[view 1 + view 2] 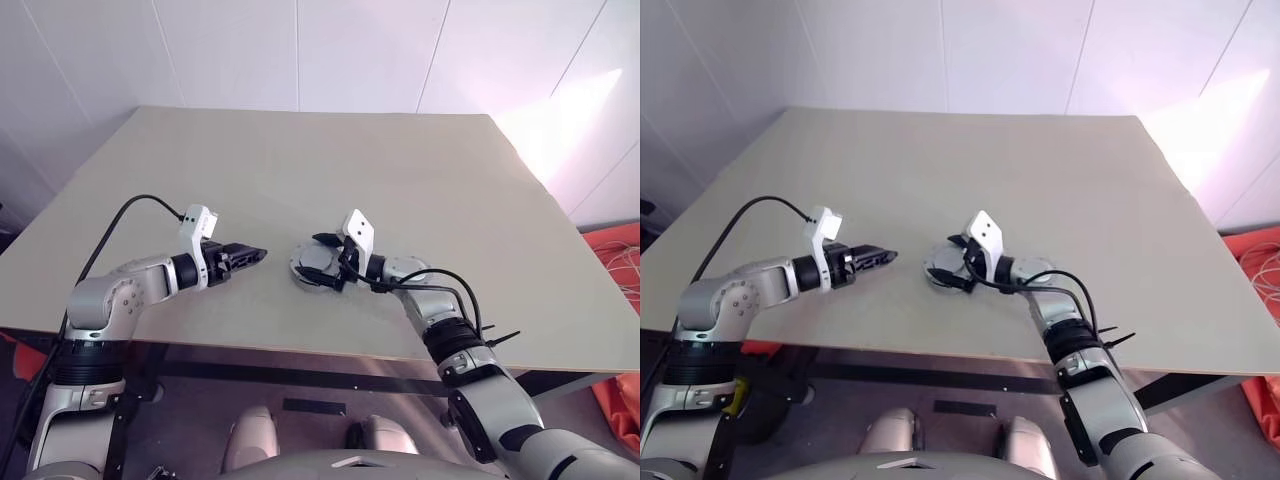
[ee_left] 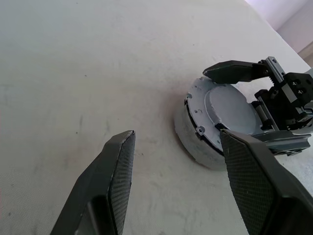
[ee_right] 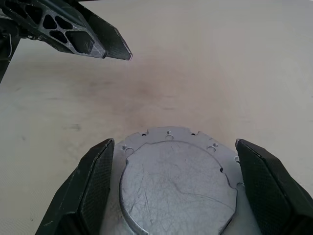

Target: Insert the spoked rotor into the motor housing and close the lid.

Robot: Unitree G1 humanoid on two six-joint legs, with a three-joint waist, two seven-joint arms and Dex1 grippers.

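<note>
From my left eye, the motor housing (image 1: 312,270) sits on the bench (image 1: 420,180) near its front edge, roughly midway between my two arms. My right tool (image 1: 325,262) is right over it, fingers spread to either side. My left tool (image 1: 250,256) hangs just beside the housing, well short of touching, pointing across at it.

My right eye gives the same layout: the housing and the right tool overlap, the left tool stands apart. I can't pick out the spoked rotor here, so I judge it is already inside, though I can't confirm that.

Through my left wrist camera, my two fingers (image 2: 107,181) stand apart with nothing between them. The lid (image 2: 227,107) shows as a flat pale disc on top of the housing, and it looks slightly raised on one side, so I would not call it seated yet. The right tool's fingers bracket it from the far side, one above the rim, one below.

Through my right wrist camera, the lid fills the gap between my spread fingers (image 3: 90,186), neither one touching it. I hold nothing.

To do this step well, I think I should press straight down on the lid's middle rather than on an edge, so it settles evenly and does not tip. The housing is free on the bench and could slide; steadying its side wall with the left tool would help. I'd go slowly and check the rim all round.
</note>
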